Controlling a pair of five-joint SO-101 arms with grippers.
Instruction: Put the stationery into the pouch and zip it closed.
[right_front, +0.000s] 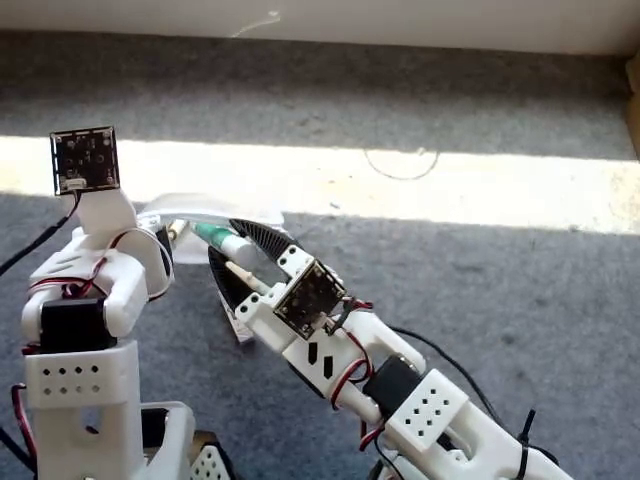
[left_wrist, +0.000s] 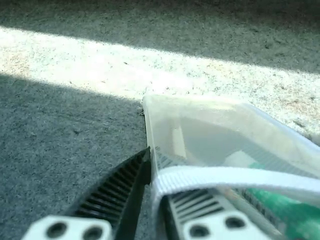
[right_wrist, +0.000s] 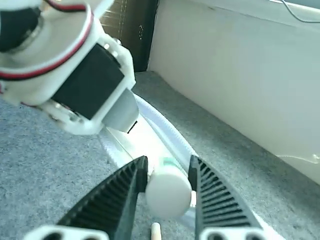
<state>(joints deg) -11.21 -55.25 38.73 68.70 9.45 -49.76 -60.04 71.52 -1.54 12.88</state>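
Observation:
A translucent white pouch (right_front: 215, 211) is held open above the grey carpet between the two arms. My left gripper (left_wrist: 153, 162) is shut on the pouch's (left_wrist: 210, 135) edge, just beside the white zipper tape (left_wrist: 225, 177). My right gripper (right_wrist: 167, 175) is opening around a green and white marker (right_wrist: 169, 192), held lengthwise over the pouch's (right_wrist: 150, 135) mouth. In the high view the marker (right_front: 210, 235) points into the pouch from the right gripper (right_front: 228, 250). A thin beige stick (right_front: 246, 273) lies under the right gripper.
Grey carpet (right_front: 480, 280) with a bright sunlit band (right_front: 450, 185) runs across the back. A thin cable loop (right_front: 400, 165) lies in that band. A pale wall (right_wrist: 240, 75) rises beyond the pouch. The left arm's body (right_wrist: 75, 80) hangs close above the pouch.

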